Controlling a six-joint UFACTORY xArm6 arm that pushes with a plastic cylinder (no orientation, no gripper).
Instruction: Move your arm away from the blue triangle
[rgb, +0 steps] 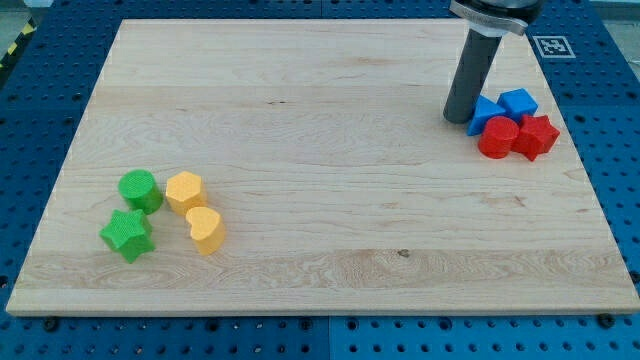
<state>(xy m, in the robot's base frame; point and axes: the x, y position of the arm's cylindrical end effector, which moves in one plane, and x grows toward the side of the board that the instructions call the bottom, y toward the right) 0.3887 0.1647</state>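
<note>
The blue triangle lies near the board's right edge, at the view's upper right. My tip stands right at its left side, touching or nearly touching it. A blue cube sits just right of the triangle. A red cylinder and a red star sit directly below the two blue blocks, all packed together.
At the view's lower left are a green cylinder, a green star, a yellow hexagon and a yellow heart. The wooden board lies on a blue perforated table; a fiducial marker is at top right.
</note>
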